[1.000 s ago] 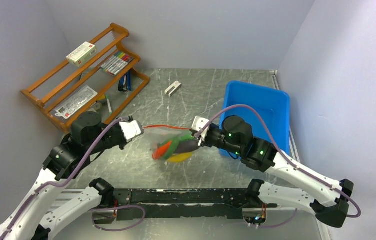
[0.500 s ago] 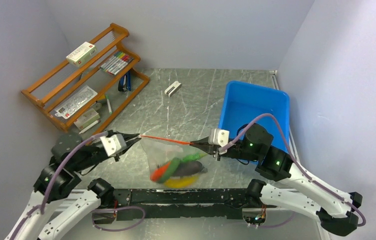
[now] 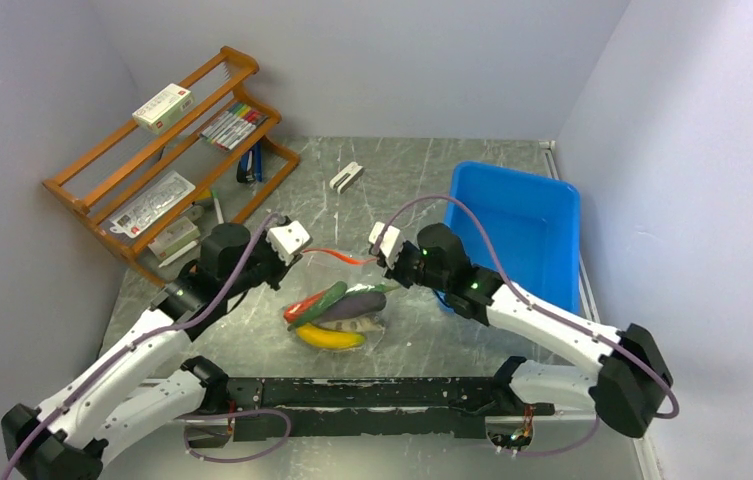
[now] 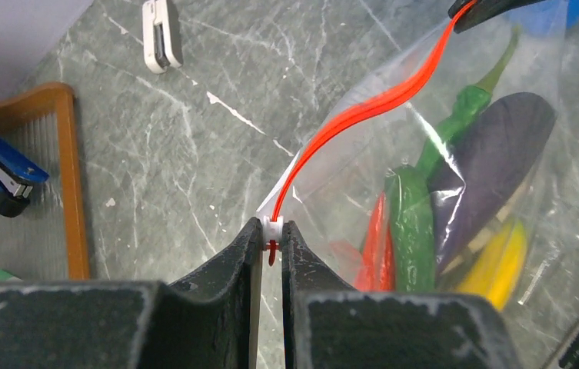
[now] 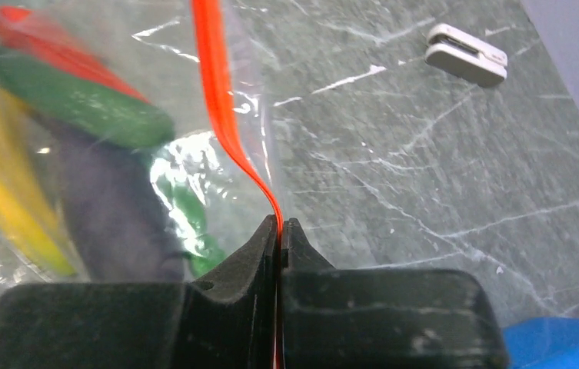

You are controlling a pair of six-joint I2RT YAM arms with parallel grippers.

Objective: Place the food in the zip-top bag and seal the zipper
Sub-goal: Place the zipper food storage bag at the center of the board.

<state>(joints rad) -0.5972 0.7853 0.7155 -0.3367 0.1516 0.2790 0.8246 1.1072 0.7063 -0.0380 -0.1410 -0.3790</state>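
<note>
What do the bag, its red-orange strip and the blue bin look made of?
Zip-top bag: thin clear plastic film, glossy; it crinkles and shows the food through. Zipper: flexible plastic strip, probably; it curves smoothly. Blue bin: rigid plastic, likely; smooth, evenly coloured walls.

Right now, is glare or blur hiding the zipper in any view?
Top external: sharp, zipper thin but readable. Left wrist: zipper crisp, only light sheen on the zip-top bag. Right wrist: zipper clear, food beside it blurred, with white glare streaks.

red-orange zipper (image 4: 363,108), purple eggplant (image 4: 486,161), blue bin (image 3: 517,215)
</note>
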